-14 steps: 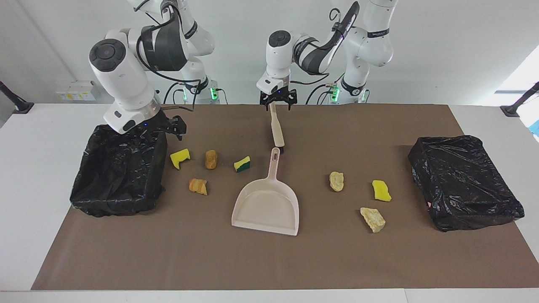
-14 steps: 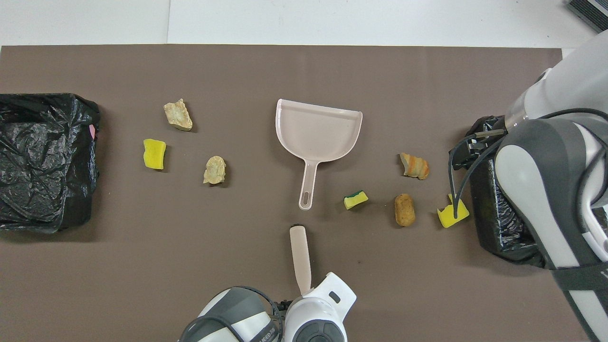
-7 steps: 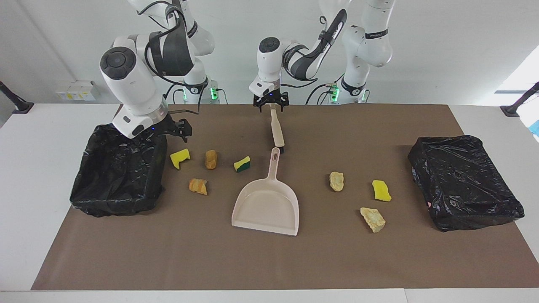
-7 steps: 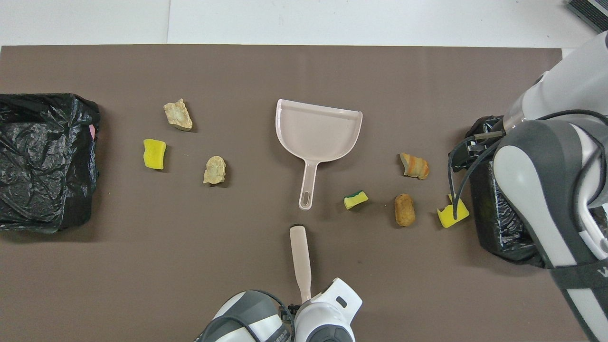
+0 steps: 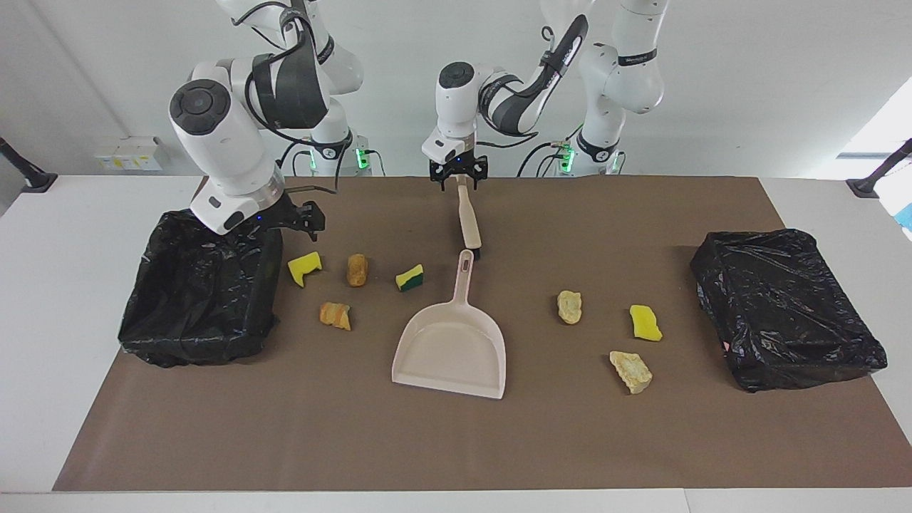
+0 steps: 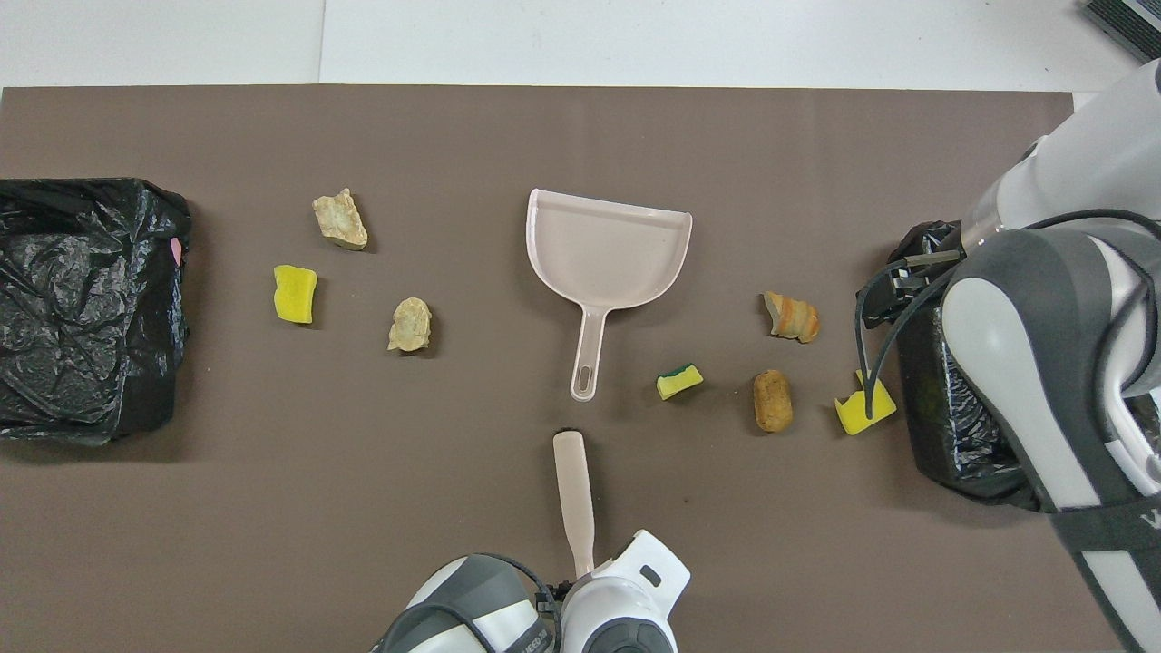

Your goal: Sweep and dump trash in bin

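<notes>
A: We find the left pincer (image 5: 459, 177) closing on the brush (image 5: 467, 219) at its handle tip. Held so far from the bristles, it may swivel and skip scraps. The right pincer (image 5: 303, 216), spread, hangs by the bin (image 5: 199, 288) at its arm's end of the worktop

B: Noted. The seven trash (image 5: 409, 277) pieces lie on the mat beside the dustpan (image 5: 452, 348). The dustpan is bare; we see nothing in either bin (image 5: 787, 308)
</notes>
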`<action>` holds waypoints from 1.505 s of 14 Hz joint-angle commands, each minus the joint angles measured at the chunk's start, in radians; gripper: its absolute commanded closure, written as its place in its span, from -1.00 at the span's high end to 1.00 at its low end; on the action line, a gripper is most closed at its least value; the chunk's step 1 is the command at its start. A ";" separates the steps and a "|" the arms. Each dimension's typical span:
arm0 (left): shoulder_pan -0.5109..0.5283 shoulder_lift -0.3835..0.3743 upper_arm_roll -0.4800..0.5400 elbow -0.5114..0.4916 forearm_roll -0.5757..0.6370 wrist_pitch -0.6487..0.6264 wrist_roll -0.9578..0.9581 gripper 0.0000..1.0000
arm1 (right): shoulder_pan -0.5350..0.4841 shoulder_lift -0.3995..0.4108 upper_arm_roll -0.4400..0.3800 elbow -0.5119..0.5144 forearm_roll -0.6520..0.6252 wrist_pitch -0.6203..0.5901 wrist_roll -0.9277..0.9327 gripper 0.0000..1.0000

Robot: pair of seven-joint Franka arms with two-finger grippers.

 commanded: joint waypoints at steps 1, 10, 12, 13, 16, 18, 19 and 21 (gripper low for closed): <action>0.032 -0.055 0.015 -0.004 -0.024 -0.091 0.053 -1.00 | 0.020 -0.015 0.003 -0.023 -0.004 0.024 0.024 1.00; 0.369 -0.132 0.026 0.103 0.016 -0.343 0.244 -1.00 | 0.190 0.040 0.003 -0.079 0.022 0.285 0.333 1.00; 0.463 -0.113 0.026 0.155 0.097 -0.386 0.302 -1.00 | 0.268 0.085 0.003 -0.074 0.027 0.357 0.447 1.00; 0.528 -0.092 0.026 0.186 0.129 -0.400 0.390 -1.00 | 0.303 0.108 0.003 -0.071 0.025 0.406 0.528 1.00; 0.708 -0.009 0.026 0.285 0.147 -0.397 0.637 -1.00 | 0.405 0.192 0.003 -0.053 0.014 0.506 0.674 1.00; 0.817 0.052 0.026 0.357 0.168 -0.392 0.830 -1.00 | 0.475 0.247 0.000 -0.050 0.004 0.562 0.751 1.00; 0.863 0.098 0.026 0.409 0.206 -0.397 0.945 -1.00 | 0.492 0.254 0.000 -0.051 -0.002 0.590 0.754 1.00; 0.877 0.207 0.026 0.508 0.292 -0.397 1.018 -1.00 | 0.499 0.254 0.001 -0.066 -0.035 0.583 0.753 0.89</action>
